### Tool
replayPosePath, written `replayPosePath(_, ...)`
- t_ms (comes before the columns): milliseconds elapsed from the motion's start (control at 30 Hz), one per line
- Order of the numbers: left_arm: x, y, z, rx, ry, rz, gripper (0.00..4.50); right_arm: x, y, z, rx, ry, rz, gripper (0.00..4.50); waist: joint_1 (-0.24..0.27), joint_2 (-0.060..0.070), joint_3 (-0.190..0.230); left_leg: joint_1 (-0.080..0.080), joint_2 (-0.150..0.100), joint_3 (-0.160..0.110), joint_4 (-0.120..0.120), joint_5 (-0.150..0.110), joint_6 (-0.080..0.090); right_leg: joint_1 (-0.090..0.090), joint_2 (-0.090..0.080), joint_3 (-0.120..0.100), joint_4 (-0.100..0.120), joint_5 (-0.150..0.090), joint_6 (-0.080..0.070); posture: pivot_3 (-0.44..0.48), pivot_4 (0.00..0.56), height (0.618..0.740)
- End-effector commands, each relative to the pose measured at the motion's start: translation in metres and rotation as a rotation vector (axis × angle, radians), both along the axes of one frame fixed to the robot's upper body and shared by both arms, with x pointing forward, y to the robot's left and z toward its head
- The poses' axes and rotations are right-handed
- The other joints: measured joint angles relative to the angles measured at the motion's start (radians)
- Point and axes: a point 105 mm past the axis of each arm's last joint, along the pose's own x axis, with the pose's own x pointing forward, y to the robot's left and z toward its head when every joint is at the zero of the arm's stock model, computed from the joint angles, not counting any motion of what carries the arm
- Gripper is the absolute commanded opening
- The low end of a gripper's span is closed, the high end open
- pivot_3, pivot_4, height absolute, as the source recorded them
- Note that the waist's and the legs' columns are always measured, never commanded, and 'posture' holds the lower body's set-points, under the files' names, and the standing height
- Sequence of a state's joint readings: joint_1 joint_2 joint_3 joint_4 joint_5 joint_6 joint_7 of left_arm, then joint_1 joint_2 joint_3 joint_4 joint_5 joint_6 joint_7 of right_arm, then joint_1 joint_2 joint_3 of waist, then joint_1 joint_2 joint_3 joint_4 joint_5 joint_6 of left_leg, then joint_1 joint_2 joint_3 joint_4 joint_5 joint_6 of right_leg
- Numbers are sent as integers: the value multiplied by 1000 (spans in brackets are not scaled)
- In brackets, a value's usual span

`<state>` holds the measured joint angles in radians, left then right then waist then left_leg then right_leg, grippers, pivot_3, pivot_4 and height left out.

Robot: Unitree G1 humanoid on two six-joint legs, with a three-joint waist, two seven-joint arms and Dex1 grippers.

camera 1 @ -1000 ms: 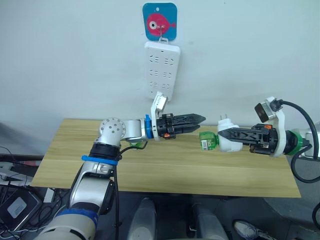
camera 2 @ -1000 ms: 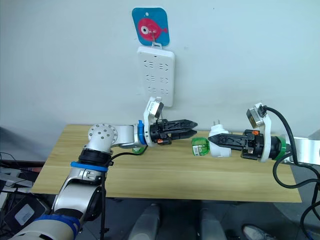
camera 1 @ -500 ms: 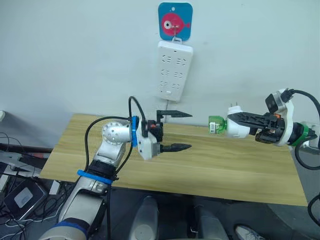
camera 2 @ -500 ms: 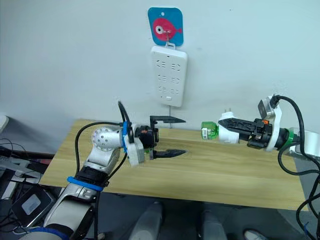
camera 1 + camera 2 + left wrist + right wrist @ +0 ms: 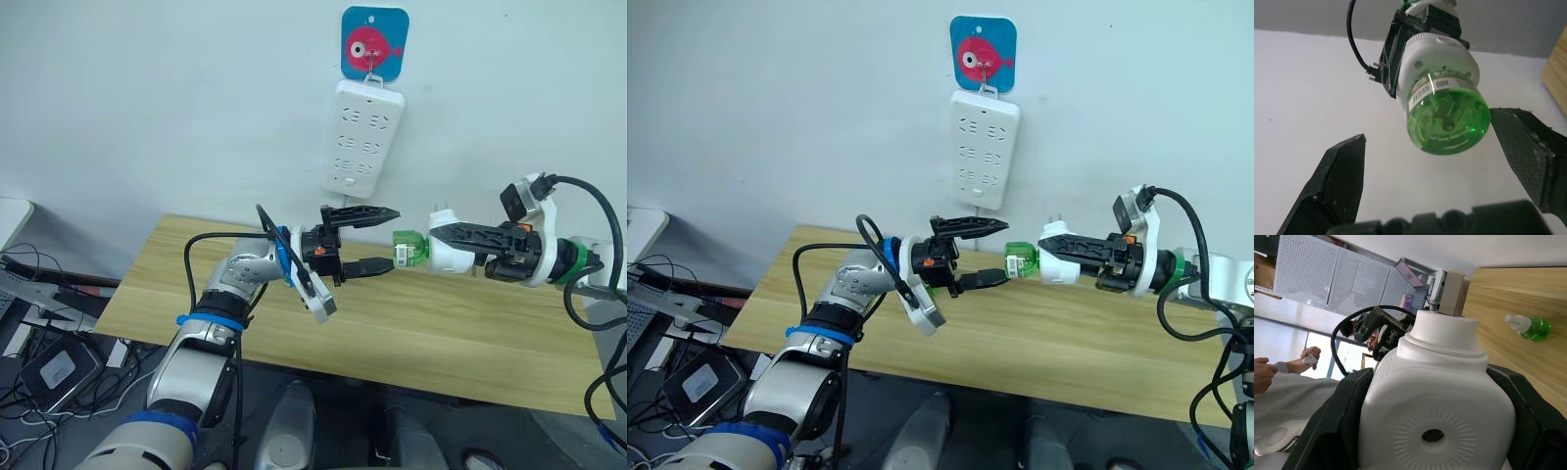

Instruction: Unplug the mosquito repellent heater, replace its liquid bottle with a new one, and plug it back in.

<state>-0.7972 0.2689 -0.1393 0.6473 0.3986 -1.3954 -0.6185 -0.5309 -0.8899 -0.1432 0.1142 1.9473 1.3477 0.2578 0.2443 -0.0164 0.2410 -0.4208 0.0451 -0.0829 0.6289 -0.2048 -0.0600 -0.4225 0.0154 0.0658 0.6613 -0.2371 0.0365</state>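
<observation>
My right gripper (image 5: pixel 446 238) clamps the mosquito repellent heater (image 5: pixel 451 253), lying horizontal, green bottle (image 5: pixel 409 249) pointing left between my left gripper's (image 5: pixel 382 238) spread fingers.

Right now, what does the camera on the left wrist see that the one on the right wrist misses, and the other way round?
The left wrist view looks straight at the round end of the green liquid bottle screwed into the heater, flanked by the left gripper with its two fingers wide apart.

The right wrist view shows the heater's ribbed white face, a spare green bottle standing on the wooden table, and a person's hands in the background.

Both show the mosquito repellent heater, clamped in the right gripper.
</observation>
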Motion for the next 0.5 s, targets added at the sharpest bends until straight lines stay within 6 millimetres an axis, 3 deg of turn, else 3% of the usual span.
replayPosePath(33,-6,-5,3,-8,-40,-33,4487,-5,7,15,21,-64,40,3129,1,0,0,0,0,0,0,0,0,0,0,0,0,0,0,308,198,740)
replayPosePath(200,-5,-8,5,-16,-53,-32,4487,-8,10,14,20,-67,58,3129,1,0,0,1,0,0,0,0,0,0,0,0,1,0,0,307,198,740)
replayPosePath(300,-5,-8,5,-22,-57,-38,3876,-8,11,14,19,-69,62,3129,1,0,0,1,0,0,0,0,0,0,0,0,1,0,0,307,198,740)
replayPosePath(467,-8,-10,8,-31,-67,-61,2323,-10,11,11,10,-64,66,3129,0,0,0,2,0,1,0,0,0,0,0,1,2,0,0,306,195,740)
replayPosePath(500,-9,-11,8,-31,-68,-67,2264,-10,11,11,10,-63,65,3129,0,0,0,2,0,1,0,0,0,0,0,1,2,0,0,305,197,740)
